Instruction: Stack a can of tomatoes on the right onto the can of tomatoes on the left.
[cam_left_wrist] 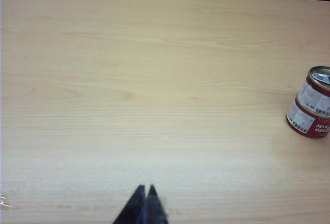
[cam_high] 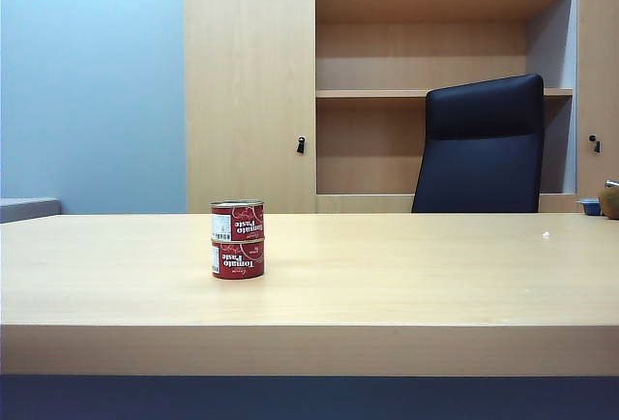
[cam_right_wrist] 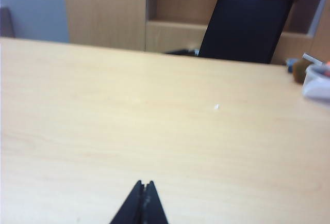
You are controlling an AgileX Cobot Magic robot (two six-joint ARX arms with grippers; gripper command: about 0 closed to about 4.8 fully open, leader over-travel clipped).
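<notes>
Two small red cylindrical metal tomato cans sit stacked, upper can (cam_high: 237,220) on lower can (cam_high: 238,258), left of centre on the pale wooden desk (cam_high: 406,275). Left end effector (cam_left_wrist: 145,193) and right end effector (cam_right_wrist: 144,188) hover closed, empty, apart from them.

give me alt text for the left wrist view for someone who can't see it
Two red tomato paste cans stand stacked, one on the other, on a bare wooden table. The left gripper hovers apart from them, fingers shut and empty.
</notes>
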